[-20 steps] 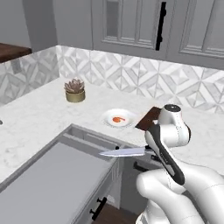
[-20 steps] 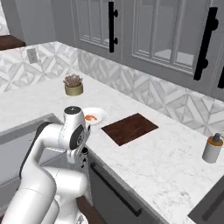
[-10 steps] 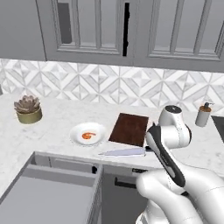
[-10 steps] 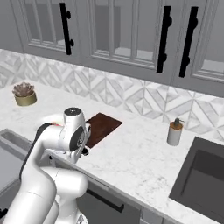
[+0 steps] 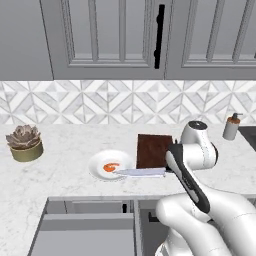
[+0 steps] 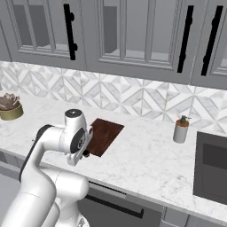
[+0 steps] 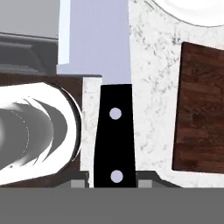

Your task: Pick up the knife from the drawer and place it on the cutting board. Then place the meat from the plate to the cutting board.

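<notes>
My gripper [image 5: 167, 172] is shut on the black handle of the knife [image 5: 140, 172], whose silver blade points left, level, above the counter's front edge. In the hand view the knife [image 7: 114, 131] runs straight up from the gripper [image 7: 114, 180]. The blade tip reaches over the near rim of the white plate [image 5: 97, 161], where the orange-red meat [image 5: 110, 167] lies. The dark reddish-brown cutting board [image 5: 153, 149] lies just beyond and right of the knife; it also shows as the cutting board [image 6: 104, 135] [image 7: 199, 113]. The grey drawer [image 5: 84, 231] stands open below the counter.
A tan pot with a succulent [image 5: 23, 145] stands at the counter's left. A soap dispenser [image 6: 181, 129] stands right of the board, and a dark sink [image 6: 212, 168] lies further right. Grey wall cabinets with black handles [image 5: 158, 36] hang above.
The base has turned to the right, so the whole scene has shifted left. The knife stays in my shut gripper and now hangs by the plate and the board.
</notes>
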